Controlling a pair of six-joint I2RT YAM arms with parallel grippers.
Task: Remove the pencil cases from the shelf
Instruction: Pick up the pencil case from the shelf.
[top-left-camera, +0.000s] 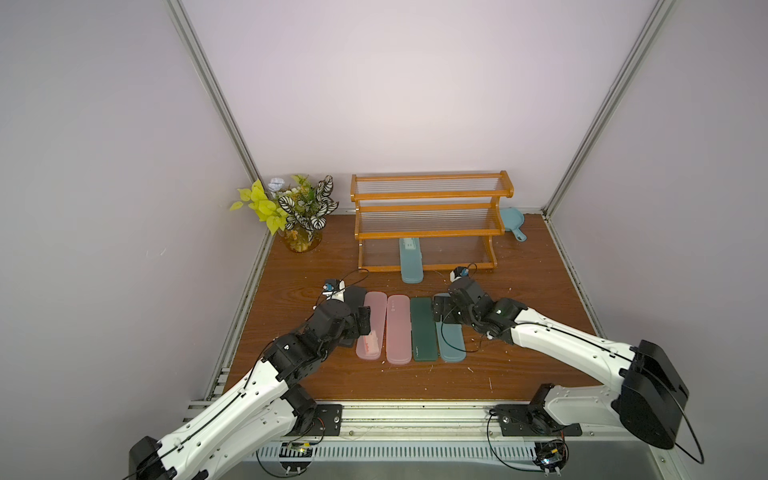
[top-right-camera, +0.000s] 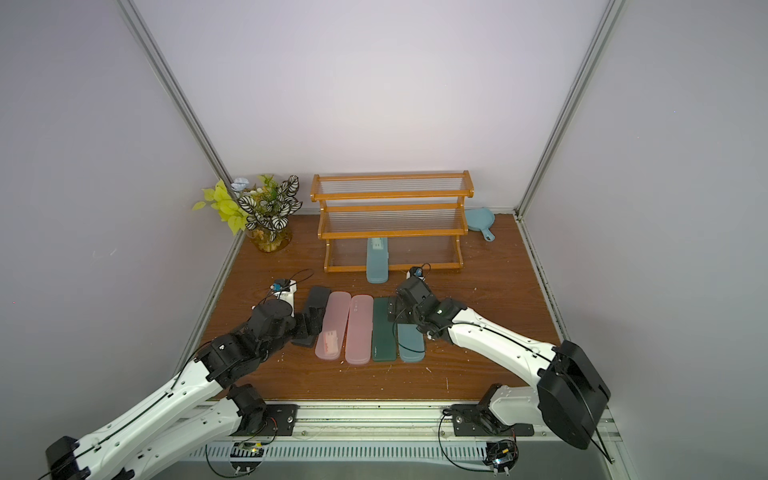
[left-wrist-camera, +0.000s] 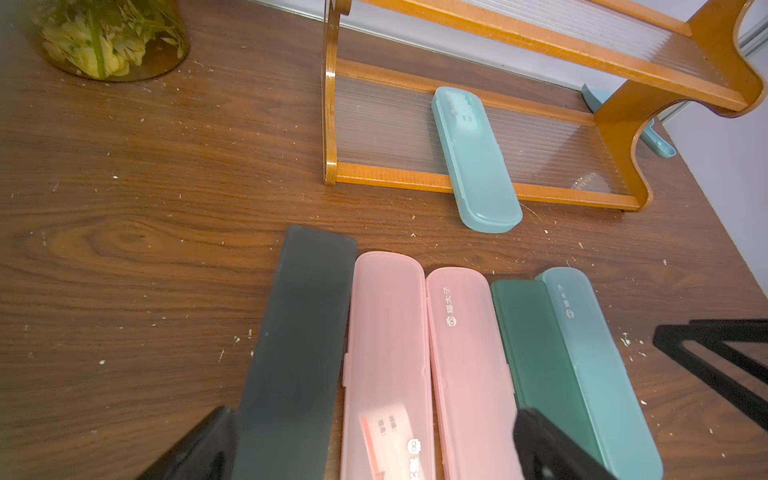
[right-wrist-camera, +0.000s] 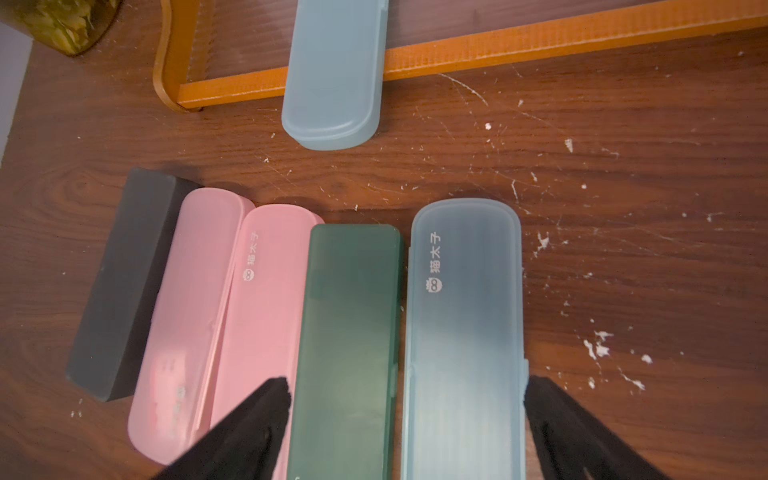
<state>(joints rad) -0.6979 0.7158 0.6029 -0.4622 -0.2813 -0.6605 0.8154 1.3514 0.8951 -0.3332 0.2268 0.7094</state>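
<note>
Brown wooden tabletop (top-left-camera: 519, 332), row of five side by side: black case (top-right-camera: 318, 299), pink case (top-left-camera: 374, 303), second pink case (top-left-camera: 399, 328), dark green case (top-left-camera: 424, 328), teal case (top-left-camera: 455, 349). Left gripper (left-wrist-camera: 374, 444) jaws wide, above black case near first pink case, none clamped. Right gripper (right-wrist-camera: 405, 415) jaws wide, straddling dark green and teal cases. Behind row, second teal case (top-left-camera: 411, 262) on bottom tier of shelf (top-left-camera: 430, 206), near end past front rail.
</note>
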